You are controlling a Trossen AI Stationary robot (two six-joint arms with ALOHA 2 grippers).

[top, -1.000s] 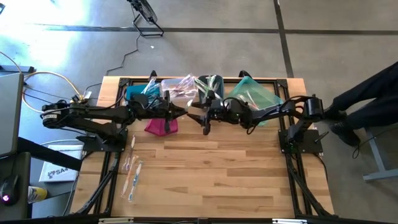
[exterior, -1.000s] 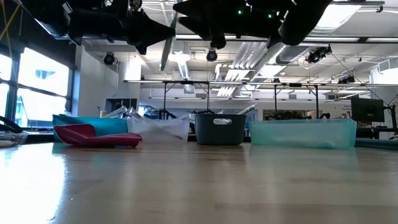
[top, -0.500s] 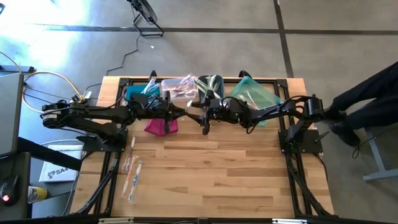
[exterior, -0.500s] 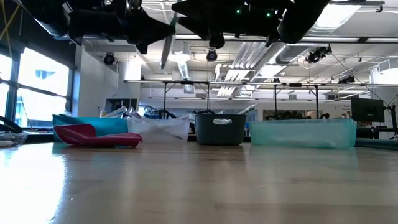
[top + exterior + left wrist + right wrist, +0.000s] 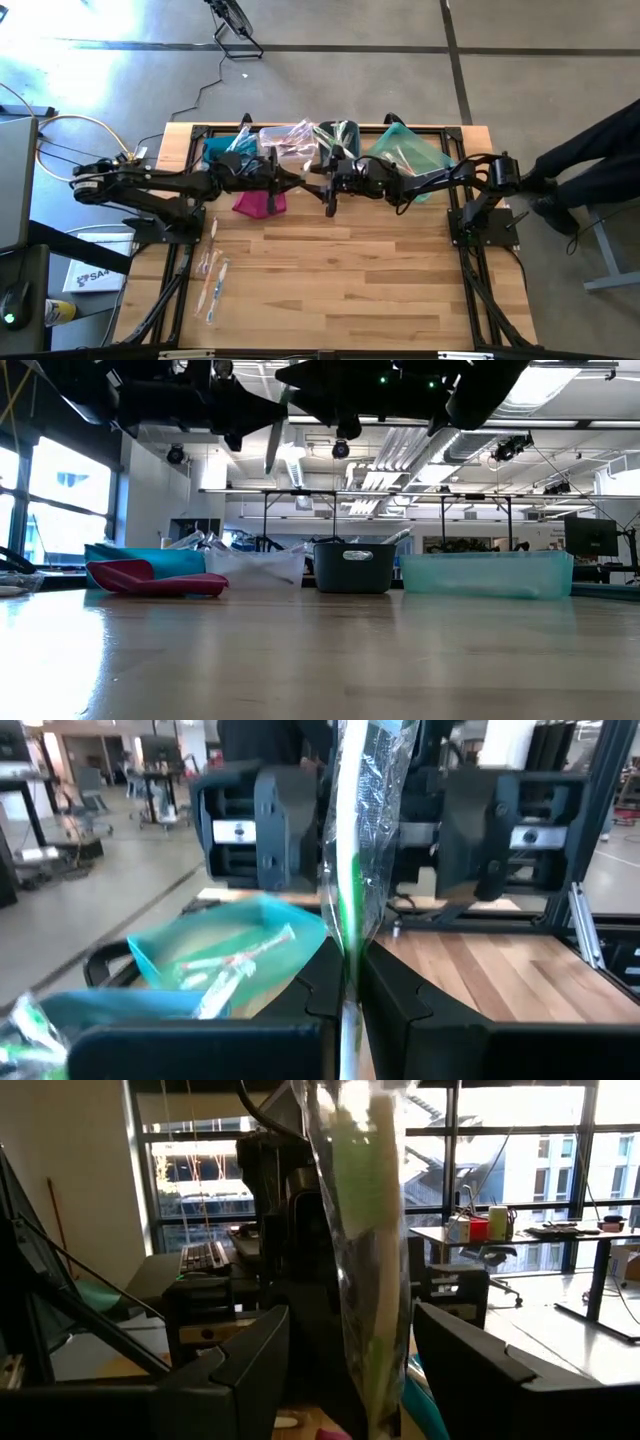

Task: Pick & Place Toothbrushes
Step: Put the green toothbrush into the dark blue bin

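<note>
Shifted rightward, left gripper [image 5: 345,982] pinches a toothbrush [image 5: 352,870] (green, clear-wrapped) between right gripper's [image 5: 350,1355] spread fingers.

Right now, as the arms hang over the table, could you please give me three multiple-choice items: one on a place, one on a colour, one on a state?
1. Where does the magenta pouch lie?
A. in front of the blue bin
B. inside the teal bin
C. under the loose brushes

2. What colour is the handle of the wrapped toothbrush in the left gripper?
A. pink
B. blue
C. green

3. How is the right gripper?
A. shut on the toothbrush
B. open
C. out of view

Key: 1 A, the low view shows it before that bin; 2 C, green shows through the wrapper; 3 B, its fingers stand apart on either side of the toothbrush.
</note>
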